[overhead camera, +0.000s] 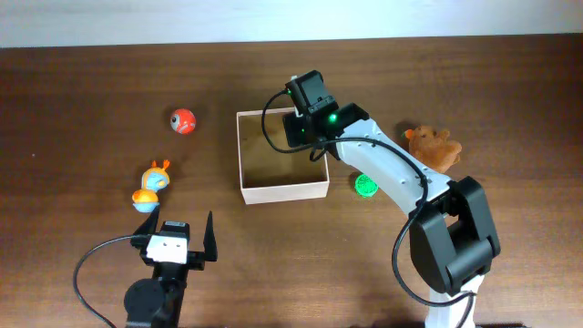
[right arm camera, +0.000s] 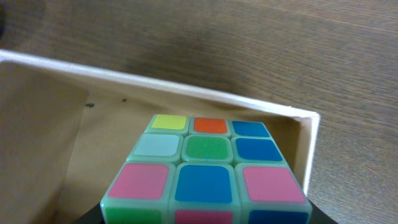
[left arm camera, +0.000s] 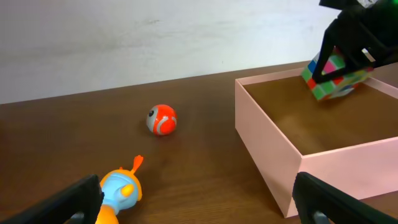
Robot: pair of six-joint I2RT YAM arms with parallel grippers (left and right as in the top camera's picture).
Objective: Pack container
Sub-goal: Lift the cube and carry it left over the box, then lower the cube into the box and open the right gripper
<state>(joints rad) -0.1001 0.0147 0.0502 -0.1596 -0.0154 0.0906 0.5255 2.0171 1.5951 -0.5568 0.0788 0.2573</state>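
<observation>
While the right end effector (left arm camera: pixel 341 62) grasps the puzzle cube (right arm camera: pixel 205 168) inside the container (overhead camera: pixel 282 190), mid-counter (overhead camera: pixel 91 91), the left end effector (overhead camera: pixel 178 235) stands released. Container judged light and thin-walled, likely flexible: grip one wall at the rim, gently.

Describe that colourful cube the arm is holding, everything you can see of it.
The puzzle cube is a three-by-three block with a pale mint, plastic-looking frame and glossy tiles. The face on show has yellow, orange, blue, white, green and pink squares. It hangs tilted, clamped between the black fingers of the right gripper, over the inside of the container near its far corner. Only the fingers clearly touch it; it is held clear of the tan floor.
</observation>
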